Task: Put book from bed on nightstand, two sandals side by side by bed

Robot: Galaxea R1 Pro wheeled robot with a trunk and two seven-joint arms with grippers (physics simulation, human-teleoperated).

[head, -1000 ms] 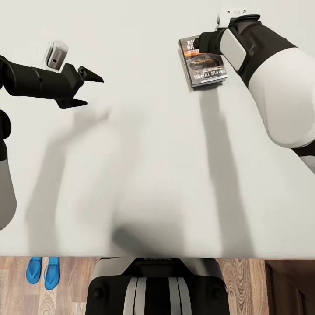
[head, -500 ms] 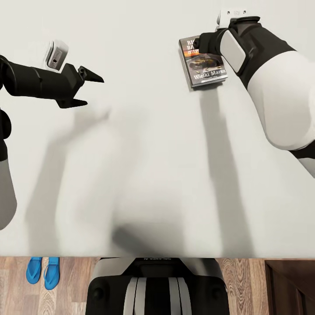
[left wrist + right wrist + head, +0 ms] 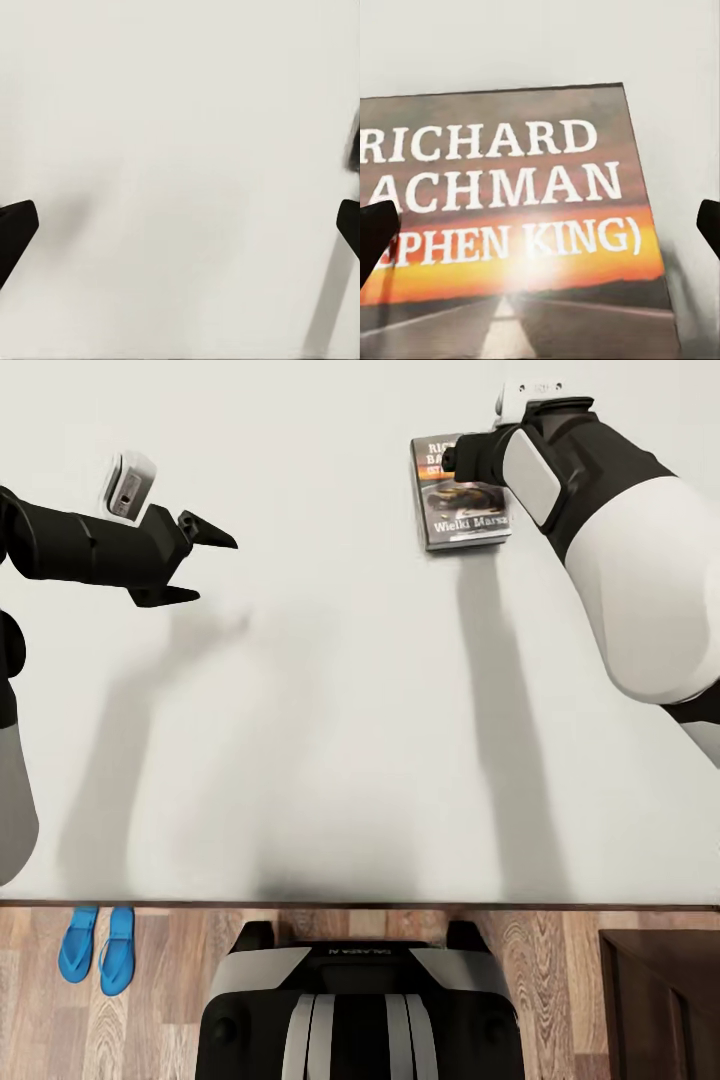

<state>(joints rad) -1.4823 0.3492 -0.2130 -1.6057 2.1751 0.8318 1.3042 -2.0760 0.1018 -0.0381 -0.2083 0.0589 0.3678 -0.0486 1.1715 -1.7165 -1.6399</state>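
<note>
Book point(image 3: 462, 495) beneath right gripper point(image 3: 540, 225)

Bright, even light is washing over the bed point(image 3: 330, 760), nearly bleaching its pale surface. Both arms are casting long, soft grey shadows toward the near edge, suggesting light from the far side. The book point(image 3: 510, 225) is appearing clear up close, with a soft glare blooming on its orange band.

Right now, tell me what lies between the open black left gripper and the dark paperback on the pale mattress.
Nothing: the head view shows bare pale mattress between left gripper and book.
</note>
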